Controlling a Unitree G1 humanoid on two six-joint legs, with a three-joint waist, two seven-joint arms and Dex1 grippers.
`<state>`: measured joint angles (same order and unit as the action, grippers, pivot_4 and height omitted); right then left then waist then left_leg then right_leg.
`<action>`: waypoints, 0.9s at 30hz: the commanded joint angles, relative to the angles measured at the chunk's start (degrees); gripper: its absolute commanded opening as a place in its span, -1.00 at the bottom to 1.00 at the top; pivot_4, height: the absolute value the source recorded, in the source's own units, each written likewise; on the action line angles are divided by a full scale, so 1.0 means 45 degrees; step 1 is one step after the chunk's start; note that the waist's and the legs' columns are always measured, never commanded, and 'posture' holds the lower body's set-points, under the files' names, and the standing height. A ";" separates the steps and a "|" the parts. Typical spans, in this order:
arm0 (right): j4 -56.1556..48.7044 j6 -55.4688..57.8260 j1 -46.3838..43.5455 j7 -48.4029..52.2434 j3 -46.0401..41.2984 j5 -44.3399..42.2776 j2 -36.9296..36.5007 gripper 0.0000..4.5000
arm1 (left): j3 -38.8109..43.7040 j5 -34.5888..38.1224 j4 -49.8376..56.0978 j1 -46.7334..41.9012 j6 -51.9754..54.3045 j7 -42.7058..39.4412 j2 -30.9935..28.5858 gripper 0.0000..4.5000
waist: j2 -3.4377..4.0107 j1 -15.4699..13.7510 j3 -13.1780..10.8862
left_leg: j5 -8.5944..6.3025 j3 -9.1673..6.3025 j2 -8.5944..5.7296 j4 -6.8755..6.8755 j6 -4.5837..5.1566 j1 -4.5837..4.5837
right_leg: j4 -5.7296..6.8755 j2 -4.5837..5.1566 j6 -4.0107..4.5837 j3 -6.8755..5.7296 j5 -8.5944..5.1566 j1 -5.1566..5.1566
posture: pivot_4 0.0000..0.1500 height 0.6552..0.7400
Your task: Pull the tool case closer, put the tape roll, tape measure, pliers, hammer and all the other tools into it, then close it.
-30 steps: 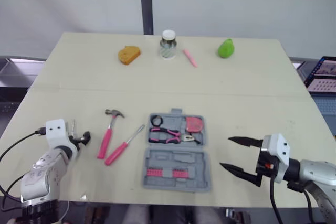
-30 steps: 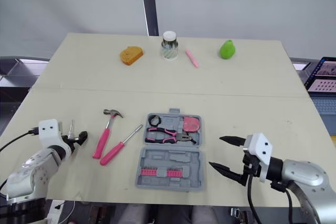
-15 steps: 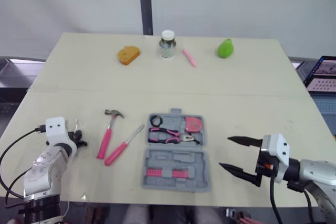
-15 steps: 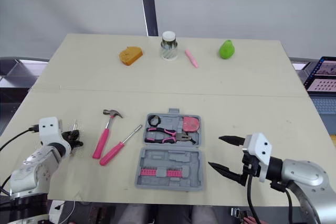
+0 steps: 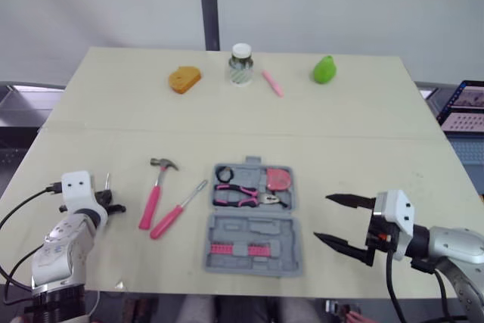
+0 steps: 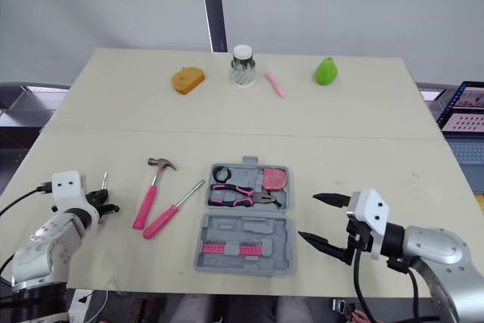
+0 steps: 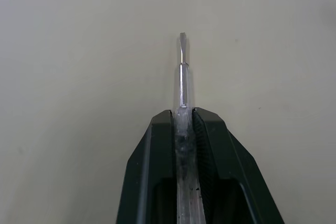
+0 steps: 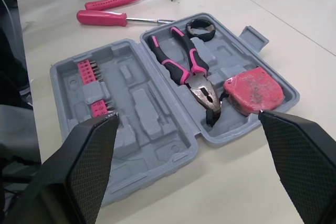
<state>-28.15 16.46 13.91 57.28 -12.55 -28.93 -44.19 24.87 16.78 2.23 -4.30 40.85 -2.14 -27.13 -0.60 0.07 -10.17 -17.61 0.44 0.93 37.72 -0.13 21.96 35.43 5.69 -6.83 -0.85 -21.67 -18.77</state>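
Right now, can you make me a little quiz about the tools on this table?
1. True or false: the hammer is lying inside the tool case.
2. Pick one: what is the left pincer gripping? A, a small screwdriver. B, a spoon. C, a paintbrush.
3. Fill the gap: the right pincer, beside the case, is ____ (open or shut).

Key: 1 false, it lies on the table beside the case; 2 A; 3 open.
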 commanded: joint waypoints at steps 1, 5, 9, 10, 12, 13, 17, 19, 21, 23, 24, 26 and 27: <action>-0.0050 -0.0097 0.0037 0.0136 -0.0306 -0.0112 -0.0159 1.00 | 0.0400 0.0377 0.1601 -0.0080 0.0426 -0.1239 -0.1324 -0.99 | -0.0012 0.0002 -0.0005 | 0.0000 -0.0001 0.0001 0.0000 -0.0001 0.0003 | 0.0000 -0.0001 0.0001 -0.0001 0.0000 -0.0003 | 1.00 0.43; 0.0077 -0.0226 0.0220 0.0350 -0.0541 -0.0164 -0.0289 1.00 | -0.0184 0.1076 0.2724 -0.0064 0.1230 -0.3493 -0.3140 -0.99 | -0.0006 -0.0017 -0.0007 | 0.0001 -0.0005 -0.0008 -0.0004 -0.0004 0.0024 | -0.0008 0.0021 0.0004 -0.0004 -0.0002 -0.0018 | 1.00 0.43; 0.0214 -0.0273 0.0182 0.0504 -0.0625 -0.0170 -0.0346 1.00 | -0.0990 0.1800 0.3698 -0.0354 0.1726 -0.5403 -0.4446 -0.99 | 0.0009 0.0002 -0.0015 | 0.0001 -0.0002 -0.0018 -0.0021 -0.0002 0.0023 | -0.0032 0.0044 0.0007 -0.0007 -0.0003 -0.0017 | 1.00 0.43; 0.0243 -0.0268 0.0146 0.0527 -0.0625 -0.0166 -0.0350 1.00 | -0.1220 0.1896 0.3875 -0.0445 0.1802 -0.5747 -0.4658 -0.99 | 0.0012 0.0007 -0.0017 | 0.0003 -0.0003 -0.0017 -0.0023 -0.0001 0.0024 | -0.0032 0.0044 0.0009 -0.0012 -0.0004 -0.0017 | 1.00 0.43; 0.0315 -0.0306 0.0055 0.0581 -0.0602 -0.0120 -0.0363 1.00 | -0.1844 0.2067 0.4231 -0.0684 0.1787 -0.6424 -0.4939 -0.99 | 0.0018 0.0009 -0.0020 | 0.0012 -0.0003 -0.0015 -0.0038 -0.0004 0.0024 | -0.0037 0.0043 0.0011 -0.0013 -0.0005 -0.0018 | 1.00 0.43; 0.0333 -0.0312 0.0020 0.0589 -0.0597 -0.0106 -0.0359 1.00 | -0.2230 0.2031 0.4345 -0.0767 0.1610 -0.6773 -0.5062 -0.99 | 0.0021 0.0008 -0.0022 | 0.0021 -0.0004 -0.0016 -0.0050 -0.0003 0.0024 | -0.0051 0.0043 0.0011 -0.0014 -0.0006 -0.0018 | 1.00 0.43; 0.0348 -0.0344 -0.0018 0.0634 -0.0560 -0.0057 -0.0345 1.00 | -0.3760 0.1867 0.4677 -0.1330 0.1138 -0.7853 -0.5254 -0.99 | 0.0030 0.0013 -0.0026 | 0.0042 0.0000 -0.0017 -0.0095 -0.0005 0.0022 | -0.0078 0.0035 0.0011 -0.0019 -0.0005 -0.0020 | 1.00 0.43; 0.0324 -0.0365 -0.0013 0.0631 -0.0534 -0.0030 -0.0343 1.00 | -0.4661 0.1496 0.4650 -0.1858 0.0782 -0.8139 -0.5187 -0.99 | 0.0031 -0.0005 -0.0027 | 0.0044 0.0000 -0.0016 -0.0103 -0.0003 0.0024 | -0.0080 0.0026 0.0010 -0.0022 -0.0005 -0.0022 | 1.00 0.43; 0.0294 -0.0360 -0.0009 0.0619 -0.0545 -0.0031 -0.0344 1.00 | -0.5351 0.1185 0.4545 -0.2345 0.0410 -0.8415 -0.5112 -0.99 | 0.0030 -0.0015 -0.0027 | 0.0049 -0.0001 -0.0017 -0.0099 0.0004 0.0030 | -0.0080 0.0019 0.0010 -0.0024 -0.0005 -0.0024 | 1.00 0.43; 0.0215 -0.0391 0.0121 0.0636 -0.0622 -0.0046 -0.0345 1.00 | -0.5899 0.0926 0.4445 -0.2715 -0.0061 -0.8781 -0.5087 -0.99 | 0.0030 -0.0025 -0.0027 | 0.0055 0.0000 -0.0018 -0.0094 0.0009 0.0033 | -0.0077 0.0012 0.0009 -0.0026 -0.0004 -0.0024 | 1.00 0.43; 0.0166 -0.0405 0.0208 0.0643 -0.0651 -0.0042 -0.0354 1.00 | -0.6108 0.0817 0.4403 -0.2876 -0.0273 -0.8939 -0.5052 -0.99 | 0.0030 -0.0029 -0.0027 | 0.0057 0.0001 -0.0019 -0.0093 0.0010 0.0035 | -0.0072 0.0007 0.0007 -0.0026 -0.0004 -0.0023 | 1.00 0.43; 0.0112 -0.0495 0.0405 0.0687 -0.0687 0.0014 -0.0381 1.00 | -0.6616 0.0587 0.4354 -0.3204 -0.0701 -0.9362 -0.5010 -0.99 | 0.0030 -0.0033 -0.0027 | 0.0064 0.0003 -0.0019 -0.0091 0.0013 0.0038 | -0.0052 -0.0001 0.0005 -0.0026 -0.0003 -0.0023 | 1.00 0.43; 0.0098 -0.0532 0.0475 0.0686 -0.0694 0.0029 -0.0382 1.00 | -0.6917 0.0397 0.4347 -0.3359 -0.0948 -0.9549 -0.4994 -0.99 | 0.0030 -0.0035 -0.0027 | 0.0068 0.0004 -0.0019 -0.0089 0.0017 0.0040 | -0.0037 -0.0003 0.0004 -0.0026 -0.0002 -0.0024 | 1.00 0.43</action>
<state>-26.19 15.07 15.62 59.65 -14.03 -28.45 -45.33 -5.36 19.65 21.33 -18.59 38.70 -43.68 -49.68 -0.46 -0.09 -10.29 -17.30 0.46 0.84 37.34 -0.05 22.14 35.30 5.66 -6.81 -0.97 -21.68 -18.88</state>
